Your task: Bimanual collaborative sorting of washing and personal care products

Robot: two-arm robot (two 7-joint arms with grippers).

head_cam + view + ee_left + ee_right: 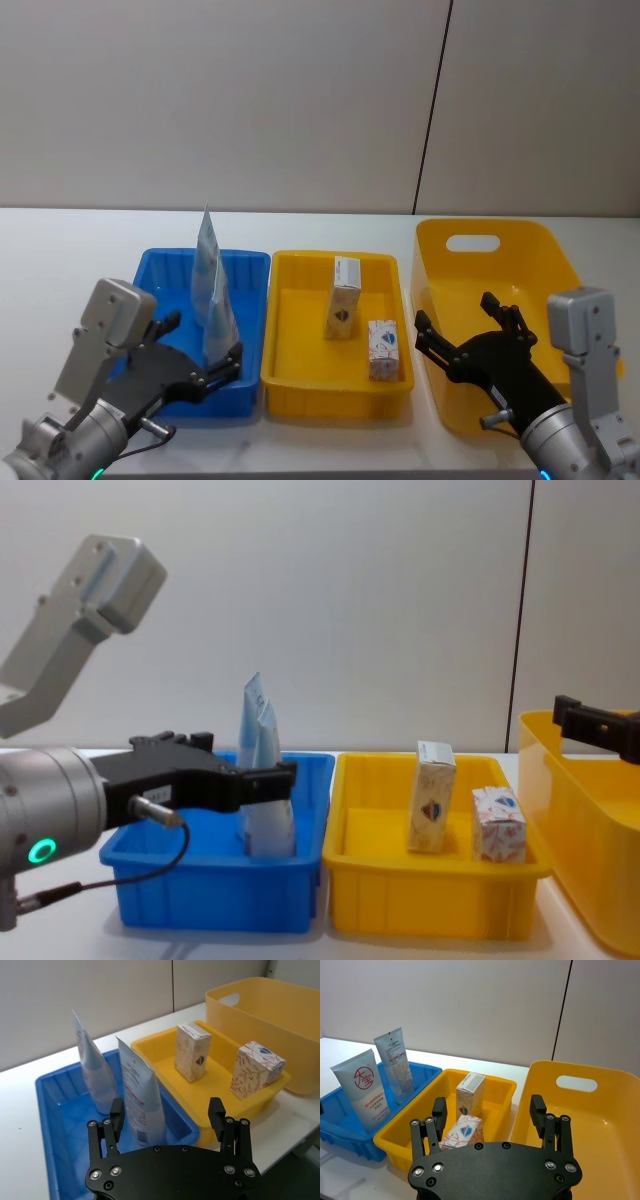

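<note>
Head view: we see the left hand (203, 338) open and empty over the blue bin's (250, 258) near part, close to two upright squeeze tubes (212, 290). The right hand (455, 312) is open over the large yellow bin (500, 262).

Right wrist view: the cream carton (470, 1092) and the patterned box (462, 1132) stand in the middle yellow tray (500, 1085).

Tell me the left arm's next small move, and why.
Probably ease the left gripper forward until its open fingers straddle the near tube, then close. That tube stands upright in the blue bin just ahead of the fingers, not yet gripped. The right gripper hovers open by the tall yellow bin.
</note>
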